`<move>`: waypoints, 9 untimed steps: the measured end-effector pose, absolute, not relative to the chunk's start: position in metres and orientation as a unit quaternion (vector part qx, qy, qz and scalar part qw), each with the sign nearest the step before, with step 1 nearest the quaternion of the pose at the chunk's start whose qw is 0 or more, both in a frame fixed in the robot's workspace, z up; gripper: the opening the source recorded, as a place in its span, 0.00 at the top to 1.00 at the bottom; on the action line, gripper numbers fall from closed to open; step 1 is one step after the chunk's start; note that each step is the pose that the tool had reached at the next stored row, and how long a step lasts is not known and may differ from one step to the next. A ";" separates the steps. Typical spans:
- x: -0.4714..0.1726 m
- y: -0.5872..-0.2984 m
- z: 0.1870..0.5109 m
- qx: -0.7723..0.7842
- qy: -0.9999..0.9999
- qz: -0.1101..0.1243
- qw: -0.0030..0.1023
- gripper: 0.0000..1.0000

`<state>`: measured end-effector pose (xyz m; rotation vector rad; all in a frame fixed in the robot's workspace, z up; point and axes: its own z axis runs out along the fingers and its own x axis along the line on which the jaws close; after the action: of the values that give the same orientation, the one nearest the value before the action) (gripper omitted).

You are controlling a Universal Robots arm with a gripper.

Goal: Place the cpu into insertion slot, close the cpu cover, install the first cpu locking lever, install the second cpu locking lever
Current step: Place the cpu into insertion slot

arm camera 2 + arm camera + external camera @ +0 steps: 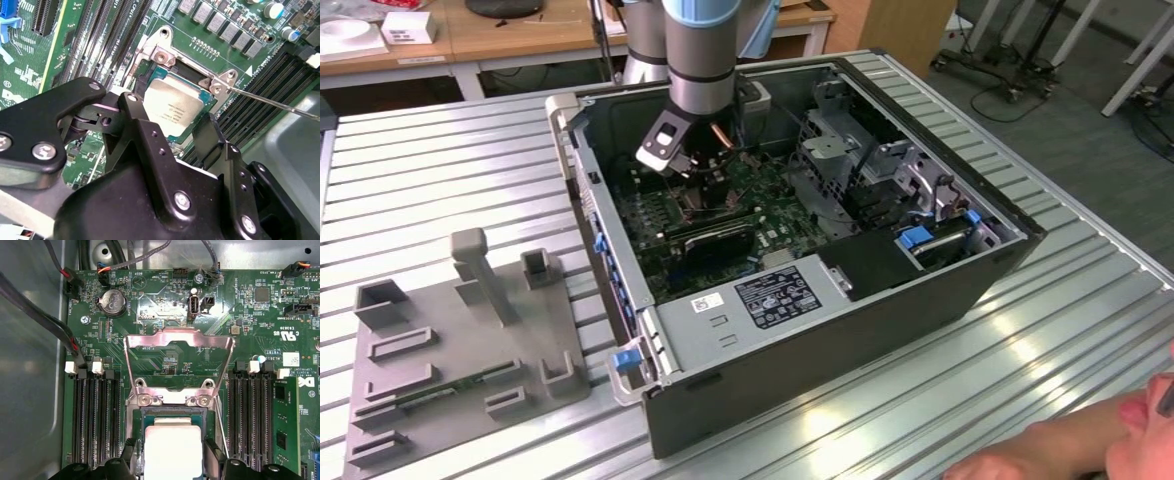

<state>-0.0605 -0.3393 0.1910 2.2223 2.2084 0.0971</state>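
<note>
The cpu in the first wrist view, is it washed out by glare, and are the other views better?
In the first wrist view the cpu face is blown out near white, detail lost; in the second wrist view it reads pale tan with markings visible; in the exterior view bright streaks glare off the ribbed table, and the computer case interior is shaded.

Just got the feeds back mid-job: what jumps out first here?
The pale cpu lies in the insertion slot on the green motherboard. The silvery cpu cover stands swung open at the slot's edge. In the exterior view, the gripper reaches down into the open computer case.
</note>
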 end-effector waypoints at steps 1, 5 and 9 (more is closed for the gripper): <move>-0.061 -0.339 0.191 0.709 0.705 0.031 0.004 0.37; -0.060 -0.339 0.191 0.709 0.705 0.031 0.004 0.37; -0.060 -0.339 0.191 0.709 0.705 0.031 0.004 0.37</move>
<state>-0.0605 -0.3393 0.1905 2.2220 2.2081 0.0966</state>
